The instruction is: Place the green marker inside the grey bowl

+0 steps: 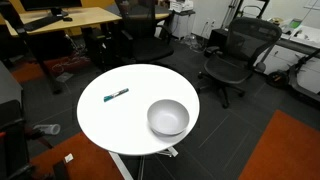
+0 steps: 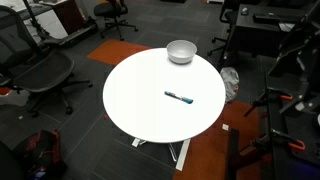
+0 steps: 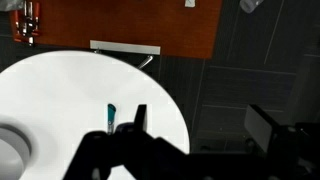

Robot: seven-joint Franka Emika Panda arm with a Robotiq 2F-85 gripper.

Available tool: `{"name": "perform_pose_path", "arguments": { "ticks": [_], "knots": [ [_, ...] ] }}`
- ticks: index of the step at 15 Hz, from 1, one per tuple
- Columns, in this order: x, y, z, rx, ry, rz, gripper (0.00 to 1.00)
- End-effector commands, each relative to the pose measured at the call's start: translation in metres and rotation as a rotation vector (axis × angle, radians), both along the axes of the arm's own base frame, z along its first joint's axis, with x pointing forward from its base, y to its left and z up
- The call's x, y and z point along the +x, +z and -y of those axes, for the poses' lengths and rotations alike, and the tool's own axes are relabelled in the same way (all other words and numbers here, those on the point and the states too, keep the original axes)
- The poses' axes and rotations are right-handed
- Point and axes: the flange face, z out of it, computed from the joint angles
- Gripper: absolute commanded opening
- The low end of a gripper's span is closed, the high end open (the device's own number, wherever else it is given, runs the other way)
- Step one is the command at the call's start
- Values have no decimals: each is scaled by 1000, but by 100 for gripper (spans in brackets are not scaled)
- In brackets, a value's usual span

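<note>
The green marker [image 1: 116,95] lies flat on the round white table [image 1: 120,125], apart from the grey bowl [image 1: 168,117], which stands near the table's edge. Both show in both exterior views: marker [image 2: 179,97], bowl [image 2: 181,51]. The arm shows in part at the right edge of the second. In the wrist view my gripper [image 3: 200,125] is open and empty, high above the table's edge. Its one finger is just beside the marker [image 3: 111,115] in the picture. The bowl [image 3: 8,150] is cut off at the left edge.
Black office chairs [image 1: 235,55] [image 2: 35,70] stand around the table. A wooden desk [image 1: 70,20] is at the back. Orange carpet patches [image 1: 285,150] [image 3: 130,25] lie on the dark floor. The table's white base [image 3: 125,47] shows below.
</note>
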Motion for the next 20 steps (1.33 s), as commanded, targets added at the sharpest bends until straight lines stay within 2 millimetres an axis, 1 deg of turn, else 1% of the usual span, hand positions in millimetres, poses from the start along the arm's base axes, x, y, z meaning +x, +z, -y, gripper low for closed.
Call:
{"name": "perform_pose_path", "arguments": {
  "ticks": [1,6,8,11,14,16,20],
  "knots": [
    [0,0,0,0,0,-1,100],
    [0,0,0,0,0,-1,100],
    [11,-5,6,-18,-5,3,100],
    [34,-21,21,-38,-12,-3,100],
    [64,-43,39,-77,-11,-12,100],
    [86,-60,51,-90,-20,-23,100],
    [129,-98,68,-85,-41,-46,100]
  ]
}}
